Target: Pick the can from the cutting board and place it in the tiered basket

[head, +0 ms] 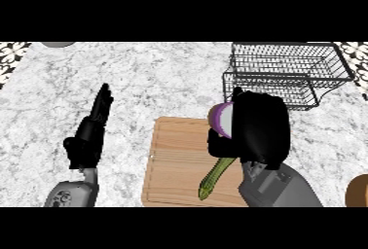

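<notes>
A purple can (223,118) with a tan end shows at the upper right of the wooden cutting board (176,160), with my right hand (259,129) curled round it and hiding most of it. Whether the can is off the board I cannot tell. The black wire tiered basket (287,68) stands just beyond the hand at the back right. My left hand (90,133) rests open on the left, fingers straight and pointing away, holding nothing.
A green vegetable (215,177) lies on the board near its front edge, beside my right forearm. A brown round object (358,190) shows at the right edge. A grey object (57,44) peeks in at the top left.
</notes>
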Robot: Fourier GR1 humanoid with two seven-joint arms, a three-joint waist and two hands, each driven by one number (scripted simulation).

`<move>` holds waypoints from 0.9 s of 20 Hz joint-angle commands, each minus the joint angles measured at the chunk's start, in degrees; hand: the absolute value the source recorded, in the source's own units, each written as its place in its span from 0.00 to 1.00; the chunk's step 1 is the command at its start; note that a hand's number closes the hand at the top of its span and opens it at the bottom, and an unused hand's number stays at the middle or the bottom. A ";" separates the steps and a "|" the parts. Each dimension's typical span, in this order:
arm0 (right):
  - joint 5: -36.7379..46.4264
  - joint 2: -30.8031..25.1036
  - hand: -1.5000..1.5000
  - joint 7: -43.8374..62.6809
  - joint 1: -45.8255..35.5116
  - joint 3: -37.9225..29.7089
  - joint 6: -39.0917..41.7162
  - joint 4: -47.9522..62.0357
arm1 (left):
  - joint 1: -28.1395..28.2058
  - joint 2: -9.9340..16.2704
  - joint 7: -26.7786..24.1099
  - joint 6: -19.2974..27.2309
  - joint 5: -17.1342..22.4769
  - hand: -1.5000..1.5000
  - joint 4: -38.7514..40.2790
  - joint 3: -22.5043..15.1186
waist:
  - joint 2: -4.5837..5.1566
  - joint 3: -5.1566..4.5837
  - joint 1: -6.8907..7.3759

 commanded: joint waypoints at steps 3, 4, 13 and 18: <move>-3.89 0.55 1.00 11.38 -10.18 -6.20 15.42 -11.18 | -0.63 -0.94 -0.08 0.54 -0.50 0.50 0.74 -0.79 | 0.09 -0.02 0.35; -3.41 0.55 1.00 9.98 -11.62 -9.20 17.70 -10.88 | 0.07 0.43 1.35 -0.55 0.17 0.50 -1.94 -0.29 | 0.00 -0.01 0.51; -14.41 0.55 1.00 12.53 -23.50 -23.05 11.51 -6.24 | -0.38 0.23 0.94 -0.98 -0.38 0.50 -0.14 -0.98 | 0.37 0.00 1.48; -12.14 0.56 1.00 11.53 -29.86 -25.69 11.77 0.87 | -1.51 0.62 4.24 -0.37 -0.46 0.50 -3.65 -0.86 | 0.36 0.03 1.25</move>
